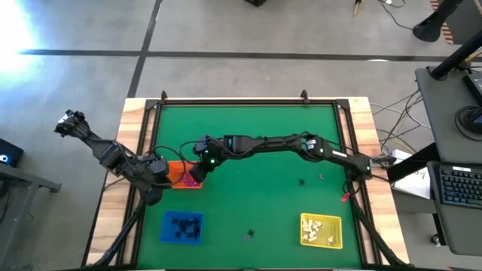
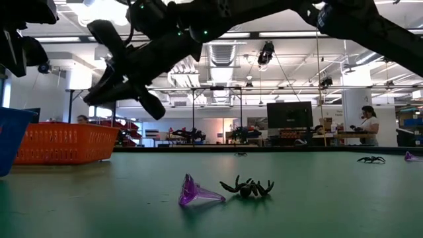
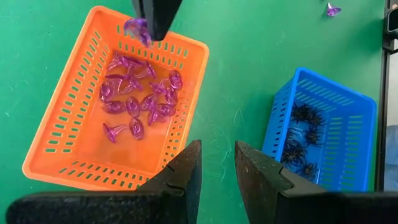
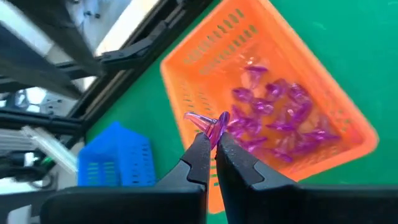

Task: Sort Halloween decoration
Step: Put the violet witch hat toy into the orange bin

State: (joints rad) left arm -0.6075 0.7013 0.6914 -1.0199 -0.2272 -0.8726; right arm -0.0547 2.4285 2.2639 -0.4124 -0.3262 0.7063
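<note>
My right gripper (image 4: 215, 138) reaches across the table from the right and is shut on a pinkish-purple trinket (image 4: 208, 123). It hangs over the orange tray (image 1: 181, 179). That tray (image 3: 62, 155) holds several purple trinkets (image 3: 140, 99). The left wrist view shows the right gripper (image 3: 153, 18) with the trinket (image 3: 137, 28) above one end of the tray. My left gripper (image 3: 217, 167) hovers open beside the orange tray, with nothing between its fingers. Black spiders lie in the blue tray (image 3: 323, 130). My right gripper pinches the purple trinket between its two fingertips, and part of the trinket (image 4: 200, 119) sticks out past them. The fingers slant down from the table's right side. The trinket is lifted clear above the orange tray.
A yellow tray (image 1: 321, 230) with white trinkets stands at the near right. A loose purple trinket (image 2: 195, 193) and a black spider (image 2: 248, 187) lie near the front edge. More small pieces (image 1: 303, 181) lie right of centre. A raised frame (image 1: 248, 101) borders the green mat.
</note>
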